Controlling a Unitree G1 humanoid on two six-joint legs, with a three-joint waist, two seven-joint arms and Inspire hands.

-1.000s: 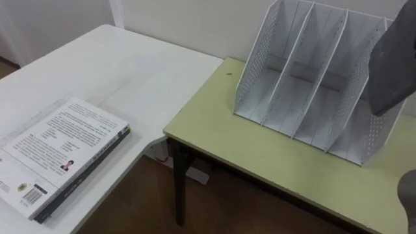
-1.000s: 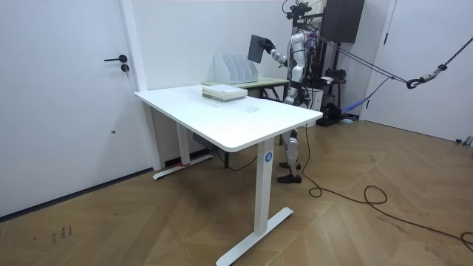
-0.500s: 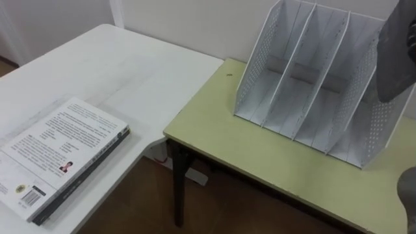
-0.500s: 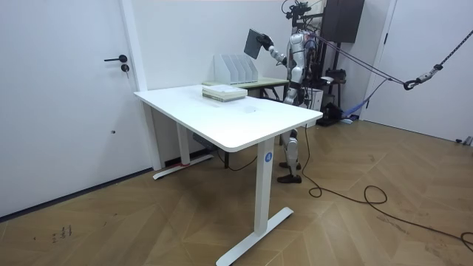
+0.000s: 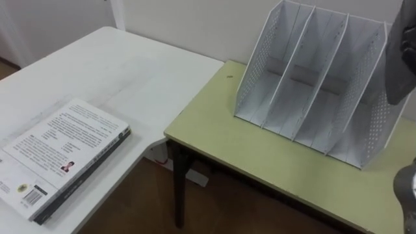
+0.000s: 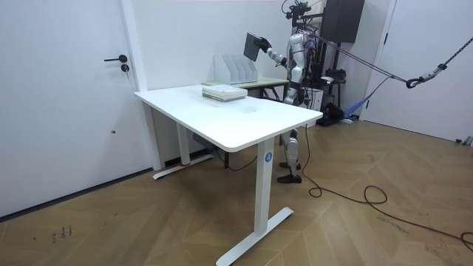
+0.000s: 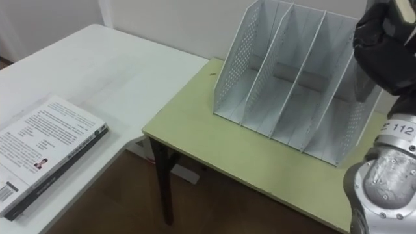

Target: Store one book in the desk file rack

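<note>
Carrying stage: right hand point(image 7: 380, 45) clasps the dark book point(image 5: 402, 65) above the file rack point(image 5: 305, 78), at its right end. Next, lower it upright into a compartment, edges clear of the dividers.

book point(image 5: 401, 62): cut by the right edge at the upper right of the left eye view, so it showed as a dark grey slab; its cover could not be read.
right hand point(image 7: 383, 45): clipped by the top and right edges; fingers curled, their hold on the book outside the frame.
file rack point(image 5: 312, 78): top rims cut by the upper edge; right end partly behind the book.
stack of books point(image 5: 62, 153): lower left, cut by the left edge; print too small to read.
green desk point(image 5: 260, 156): ran off the lower right.
</note>
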